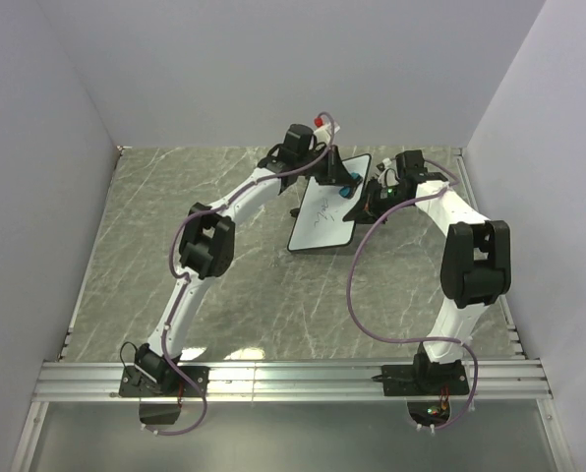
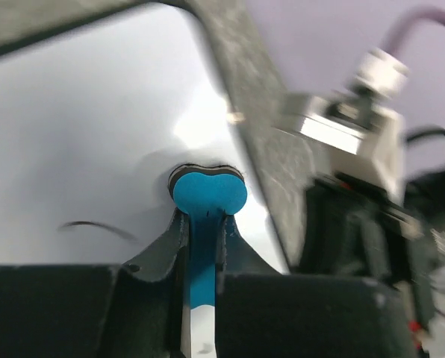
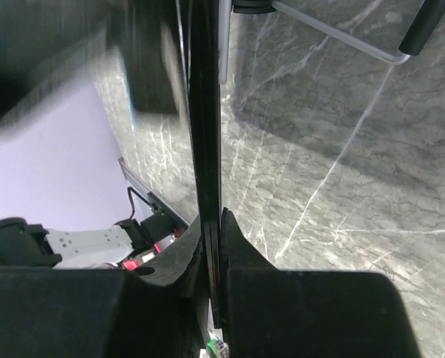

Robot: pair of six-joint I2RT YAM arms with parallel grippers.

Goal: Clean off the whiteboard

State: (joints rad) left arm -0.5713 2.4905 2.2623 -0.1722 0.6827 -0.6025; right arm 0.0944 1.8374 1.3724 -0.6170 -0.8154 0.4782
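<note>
Leaning at the far middle of the table (image 1: 175,197), the whiteboard (image 1: 324,221) is clamped by its right edge in the right gripper (image 3: 212,224), where it shows only as a thin dark strip. The left gripper (image 2: 202,224) pinches a blue eraser (image 2: 209,195) against the white face (one faint stroke (image 2: 95,227) is nearby). The far side of the left wrist view is blurred.

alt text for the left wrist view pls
The left gripper pinches a blue eraser, its rounded head against the whiteboard. A thin black stroke marks the board; the right arm is a blur beyond its edge.
</note>
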